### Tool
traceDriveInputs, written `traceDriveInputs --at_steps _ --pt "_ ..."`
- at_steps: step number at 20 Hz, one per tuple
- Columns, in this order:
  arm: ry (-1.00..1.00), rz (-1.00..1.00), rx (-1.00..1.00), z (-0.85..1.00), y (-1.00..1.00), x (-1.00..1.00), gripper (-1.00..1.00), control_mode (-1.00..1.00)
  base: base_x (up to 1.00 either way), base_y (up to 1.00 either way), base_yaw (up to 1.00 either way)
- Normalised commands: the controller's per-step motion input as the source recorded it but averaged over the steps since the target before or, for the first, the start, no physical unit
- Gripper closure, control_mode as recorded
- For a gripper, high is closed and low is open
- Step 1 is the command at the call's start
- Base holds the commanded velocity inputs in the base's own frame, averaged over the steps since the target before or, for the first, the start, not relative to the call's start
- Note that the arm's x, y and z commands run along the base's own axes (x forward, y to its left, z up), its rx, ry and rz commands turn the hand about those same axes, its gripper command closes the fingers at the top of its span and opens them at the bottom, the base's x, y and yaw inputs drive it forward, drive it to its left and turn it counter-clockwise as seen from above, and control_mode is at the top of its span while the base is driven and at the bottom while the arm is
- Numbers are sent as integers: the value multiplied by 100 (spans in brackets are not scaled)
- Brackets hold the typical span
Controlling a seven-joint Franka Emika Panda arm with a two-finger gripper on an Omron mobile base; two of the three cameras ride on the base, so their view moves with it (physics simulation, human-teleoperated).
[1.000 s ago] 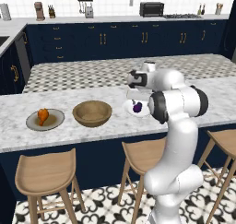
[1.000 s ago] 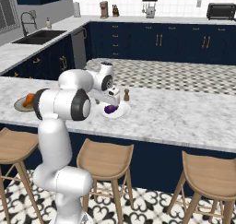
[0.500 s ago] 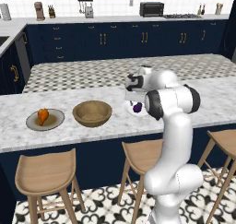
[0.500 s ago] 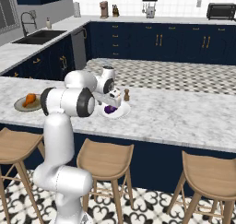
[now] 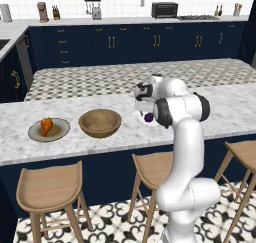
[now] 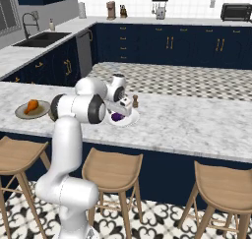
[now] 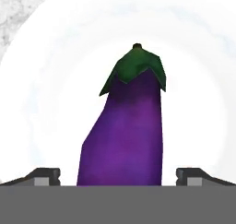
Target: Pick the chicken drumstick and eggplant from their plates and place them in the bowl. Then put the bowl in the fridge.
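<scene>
We have the jaws spread wide, with nothing gripped yet, and we see their two dark fingertips point(image 7: 44, 176) standing one on each side of the dark purple, elongated eggplant with a green cap point(image 7: 126, 126); this is the relation on which the coming move depends. In the hand view the eggplant lies straight ahead of the jaws and centred in the gap; its purple body comes down between the two tips, and its long axis runs away from the jaws, across the line that joins them; so, in our judgement, a closing would press on its narrow sides and not on its ends. The green cap and the small stem point away from the jaws; the wider purple end is the near one. We cannot tell whether the tips already touch the skin; they look a little apart from it.

The eggplant rests on the round plain white plate point(image 7: 55, 80), which lies on the grey-white marble table point(image 5: 75, 142); in the right base view the gripper point(image 6: 121, 110) hangs just above this plate point(image 6: 132, 119). Off to one side of the jaws stands the round light-brown wooden bowl point(image 5: 100, 123), and beyond it the orange-brown chicken drumstick point(image 5: 46, 126) lies on the round grey plate point(image 5: 61, 133); the bowl looks empty, so we judge that both pieces remain to be moved.
</scene>
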Motion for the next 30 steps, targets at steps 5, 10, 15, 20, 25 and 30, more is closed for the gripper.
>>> traceDriveInputs --at_steps 5,10,15,20,25,30 --pt "-1 -1 0 -38 -1 -1 100 -100 0 0 0" --pt "-11 0 0 -26 0 -49 100 -100 0 0 0" --pt "-15 0 0 36 0 -71 100 -100 0 0 0" --pt "-9 6 3 96 5 -99 100 -100 0 0 0" --pt "14 24 0 99 23 -96 100 -100 0 0 0" --pt "-1 31 1 40 62 -85 100 -100 0 0 0"
